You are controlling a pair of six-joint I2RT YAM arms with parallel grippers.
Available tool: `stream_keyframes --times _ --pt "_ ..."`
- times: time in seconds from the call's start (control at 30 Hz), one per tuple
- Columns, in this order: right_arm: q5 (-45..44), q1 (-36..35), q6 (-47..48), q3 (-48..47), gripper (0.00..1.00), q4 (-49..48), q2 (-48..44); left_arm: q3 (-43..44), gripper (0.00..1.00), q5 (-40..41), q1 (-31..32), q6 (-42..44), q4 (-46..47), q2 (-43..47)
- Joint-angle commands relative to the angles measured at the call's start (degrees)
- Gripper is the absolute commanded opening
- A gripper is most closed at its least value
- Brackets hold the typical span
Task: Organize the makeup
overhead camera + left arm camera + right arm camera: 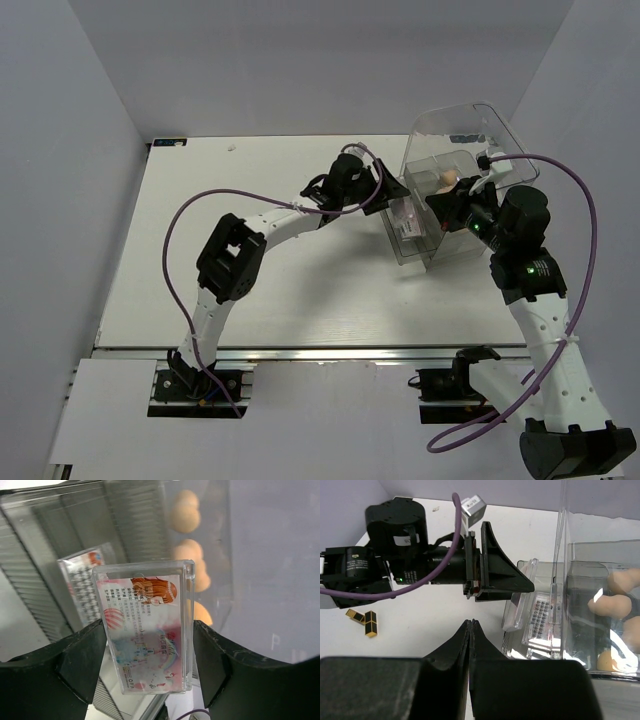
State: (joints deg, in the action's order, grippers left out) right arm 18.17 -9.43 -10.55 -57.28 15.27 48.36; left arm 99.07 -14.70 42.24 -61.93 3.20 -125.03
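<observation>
My left gripper (147, 655) is opening around the pinkish palette (147, 630), which is upright at the open drawer of the clear drawer box (470, 150). The dark-rowed palette (82, 587) lies in that drawer just behind it. The right wrist view shows the left gripper (520, 582), the pinkish palette (517, 612) and the dark-rowed palette (540, 617). Three peach sponges (607, 605) sit inside the box. Two lipstick tubes (364, 620) lie on the table to the left. My right gripper (471, 622) is shut and empty, high above the drawer box.
The drawer box stands at the table's back right, its lower drawer (410, 240) pulled out toward the left arm. The left arm (270, 225) arches across the table's middle. White walls close in the table.
</observation>
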Motion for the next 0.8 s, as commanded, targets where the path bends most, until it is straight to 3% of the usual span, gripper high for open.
stream_keyframes --times 0.0,0.1,0.23,0.43,0.53,0.6,0.67,0.7,0.77 --pt "0.28 0.29 -0.70 0.06 0.01 -1.56 -0.81 2.79 0.79 0.02 0.30 -0.29 -1.36 -0.74" --pt "0.37 0.38 -0.79 0.24 0.01 -1.47 -0.81 3.67 0.80 -0.68 0.30 -0.65 -1.18 -1.62" --pt "0.37 0.47 -0.88 0.41 0.01 -1.47 -0.81 4.20 0.94 -0.77 0.30 -0.65 -0.83 -1.71" --pt "0.63 0.55 -0.62 0.50 0.02 -1.21 -0.81 4.47 0.89 0.10 0.30 0.75 -0.22 0.05" --pt "1.51 0.55 0.96 1.02 0.02 -0.85 -0.98 4.21 0.68 1.51 -0.49 2.69 -1.18 2.51" --pt "1.95 0.55 2.19 1.38 0.03 -0.85 -1.34 2.10 0.41 2.04 -1.63 2.96 -1.36 4.00" --pt "2.39 0.47 3.24 2.08 0.04 -0.77 -1.51 -1.40 0.25 2.92 -2.86 3.66 -1.53 6.63" --pt "2.74 0.55 3.77 2.17 0.04 -0.77 -1.69 -2.55 0.11 3.53 -3.30 4.27 -2.05 7.60" --pt "4.76 0.55 5.44 2.69 0.07 -0.42 -1.69 -5.10 0.03 4.59 -4.26 5.06 -2.85 10.41"
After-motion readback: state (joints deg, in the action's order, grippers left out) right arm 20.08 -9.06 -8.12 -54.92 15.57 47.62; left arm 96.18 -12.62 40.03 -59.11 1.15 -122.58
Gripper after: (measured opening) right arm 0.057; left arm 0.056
